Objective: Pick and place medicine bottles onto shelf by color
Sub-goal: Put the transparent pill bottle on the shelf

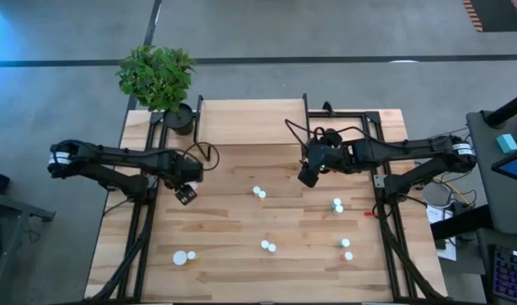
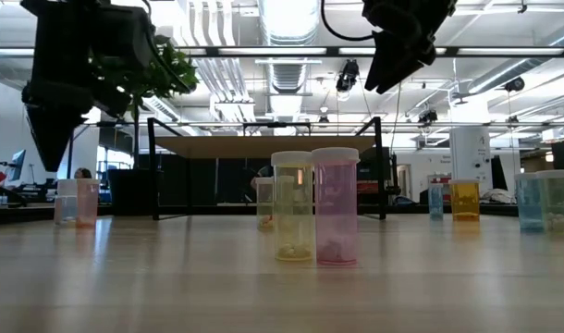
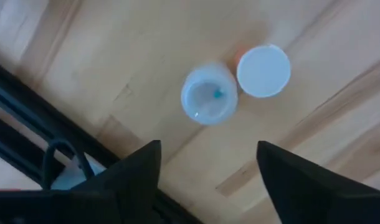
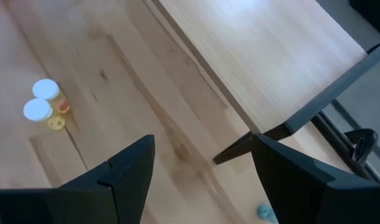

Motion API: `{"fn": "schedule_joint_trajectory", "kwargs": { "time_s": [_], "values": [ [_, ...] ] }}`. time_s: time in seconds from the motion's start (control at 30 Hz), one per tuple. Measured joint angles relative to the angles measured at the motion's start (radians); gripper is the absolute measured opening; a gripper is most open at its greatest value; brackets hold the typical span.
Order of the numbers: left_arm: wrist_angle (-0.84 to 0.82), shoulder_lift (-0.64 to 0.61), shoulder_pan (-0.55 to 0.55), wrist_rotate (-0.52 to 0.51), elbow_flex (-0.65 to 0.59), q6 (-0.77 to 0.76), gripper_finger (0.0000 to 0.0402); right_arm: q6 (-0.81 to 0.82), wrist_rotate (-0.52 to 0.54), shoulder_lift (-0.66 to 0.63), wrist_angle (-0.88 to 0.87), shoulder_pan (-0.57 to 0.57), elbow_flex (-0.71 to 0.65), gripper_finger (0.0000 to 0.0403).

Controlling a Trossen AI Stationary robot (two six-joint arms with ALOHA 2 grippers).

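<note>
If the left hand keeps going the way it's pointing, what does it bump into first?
Probably the open-topped bottle right ahead between its open fingers, touching an orange one. Depth is hard to judge.

Open tabletop below the shelf (image 1: 250, 110), dotted with bottle pairs.
Wide lanes between the pairs (image 1: 258, 193); potted plant (image 1: 157, 76) crowding the shelf's left end; black frame rails (image 1: 140, 229) flanking it.
</note>
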Motion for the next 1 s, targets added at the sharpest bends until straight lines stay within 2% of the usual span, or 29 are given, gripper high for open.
{"fn": "schedule_joint_trajectory", "kwargs": {
  "time_s": [0.17, 0.67, 0.8, 1.0],
  "values": [
    [0.058, 0.002, 0.007, 0.001, -0.012, 0.093, 0.0285, -0.012, 0.005, -0.002, 0.02, -0.012, 0.0, 0.026],
    [0.187, 0.007, 0.013, -0.042, -0.113, 0.142, 0.0285, -0.019, 0.006, -0.005, 0.028, -0.052, 0.0, 0.0259],
    [0.238, 0.008, 0.015, -0.043, -0.105, 0.179, 0.0273, -0.02, -0.003, -0.005, 0.048, -0.051, 0.0, 0.0256],
    [0.225, 0.047, 0.047, -0.03, -0.116, 0.213, 0.0234, -0.008, -0.008, -0.006, 0.073, -0.051, 0.001, 0.0255]
  ]
}}
